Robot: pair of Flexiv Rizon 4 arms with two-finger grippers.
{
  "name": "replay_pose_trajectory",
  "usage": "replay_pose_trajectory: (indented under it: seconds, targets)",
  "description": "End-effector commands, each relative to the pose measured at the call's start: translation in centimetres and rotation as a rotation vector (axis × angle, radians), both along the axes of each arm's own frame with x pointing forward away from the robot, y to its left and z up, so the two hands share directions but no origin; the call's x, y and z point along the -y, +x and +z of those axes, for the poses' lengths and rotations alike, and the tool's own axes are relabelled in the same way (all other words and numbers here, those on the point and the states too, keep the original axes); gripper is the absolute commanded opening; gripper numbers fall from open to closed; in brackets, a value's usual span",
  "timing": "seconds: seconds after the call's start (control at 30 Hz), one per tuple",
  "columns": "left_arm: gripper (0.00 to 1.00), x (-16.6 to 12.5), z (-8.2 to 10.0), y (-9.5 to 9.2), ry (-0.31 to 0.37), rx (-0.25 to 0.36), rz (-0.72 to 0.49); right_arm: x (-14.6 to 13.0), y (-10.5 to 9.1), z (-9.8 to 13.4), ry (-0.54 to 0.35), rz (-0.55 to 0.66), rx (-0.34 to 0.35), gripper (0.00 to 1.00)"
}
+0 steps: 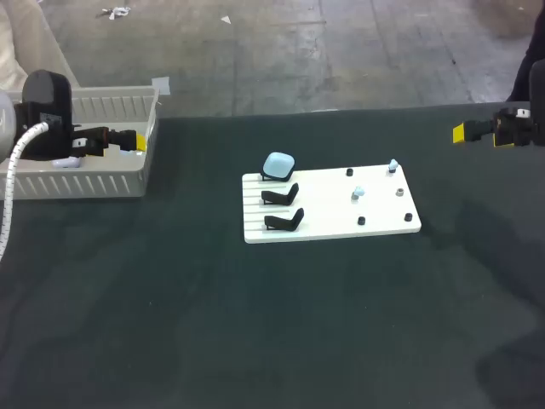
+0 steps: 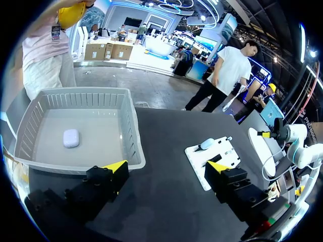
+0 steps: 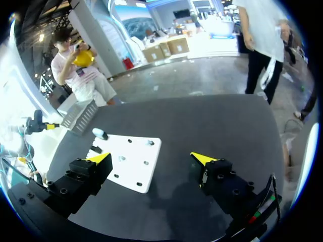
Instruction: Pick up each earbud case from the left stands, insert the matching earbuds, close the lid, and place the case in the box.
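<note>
A pale blue earbud case (image 1: 278, 164) is being carried on the farthest stand at the left end of the white board (image 1: 341, 213) on the worktop (image 1: 255, 324). Left of the board, a white case (image 2: 71, 137) is being contained in the grey box (image 1: 102, 106), and the left gripper (image 2: 167, 166) is being held above that box, jaws wide and empty. The right gripper (image 3: 151, 158) is being held well right of the board, jaws likewise wide, holding nothing

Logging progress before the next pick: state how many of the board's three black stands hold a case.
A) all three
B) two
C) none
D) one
D: only the far stand carries a light blue case; the middle stand and the near stand are bare.
</note>
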State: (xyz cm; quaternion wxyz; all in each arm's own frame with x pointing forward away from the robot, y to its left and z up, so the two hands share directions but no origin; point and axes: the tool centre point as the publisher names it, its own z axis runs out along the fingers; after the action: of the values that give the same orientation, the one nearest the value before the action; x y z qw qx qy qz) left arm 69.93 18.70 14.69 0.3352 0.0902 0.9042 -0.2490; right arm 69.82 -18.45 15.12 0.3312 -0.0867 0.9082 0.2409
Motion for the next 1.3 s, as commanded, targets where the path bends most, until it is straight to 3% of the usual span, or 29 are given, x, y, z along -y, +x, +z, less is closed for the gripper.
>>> replay_pose_trajectory:
  seconds: [0.03, 0.13, 0.2, 0.27, 0.3, 0.33, 0.4, 0.7, 0.8, 0.87, 1.3]
  targets:
    - [1.00, 0.2, 0.2, 0.0, 0.010, -0.009, 0.005, 0.0, 0.1, 0.0, 0.001, 0.002, 0.000, 1.00]
    - [1.00, 0.2, 0.2, 0.0, 0.010, -0.009, 0.005, 0.0, 0.1, 0.0, 0.001, 0.002, 0.000, 1.00]
    - [1.00, 0.8, 0.3, 0.3, -0.055, 0.090, -0.122, 0.0, 0.1, 0.0, 0.001, 0.002, 0.000, 1.00]
    - [1.00, 1.2, 0.5, 0.6, -0.077, 0.206, -0.233, 0.0, 0.1, 0.0, 0.001, 0.002, 0.000, 1.00]
    - [1.00, 1.3, 0.6, 0.6, -0.072, 0.224, -0.249, 0.0, 0.1, 0.0, 0.001, 0.002, 0.000, 1.00]
    - [1.00, 1.5, 0.9, 0.5, -0.090, 0.296, -0.313, 0.0, 0.1, 0.0, 0.001, 0.002, 0.000, 1.00]
    - [1.00, 1.9, 1.2, 0.4, -0.090, 0.377, -0.401, 0.0, 0.1, 0.0, 0.001, 0.002, 0.000, 1.00]
    - [1.00, 3.5, 0.9, 1.4, -0.098, 0.559, -0.667, 0.0, 0.1, 0.0, 0.001, 0.002, 0.000, 1.00]
    - [1.00, 4.2, 0.9, 1.4, -0.093, 0.593, -0.736, 0.0, 0.1, 0.0, 0.001, 0.002, 0.000, 1.00]
    - [1.00, 5.0, 0.9, 1.5, -0.081, 0.572, -0.788, 0.0, 0.1, 0.0, 0.001, 0.002, 0.000, 1.00]
    - [1.00, 5.0, 0.9, 1.5, -0.081, 0.572, -0.788, 0.0, 0.1, 0.0, 0.001, 0.002, 0.000, 1.00]
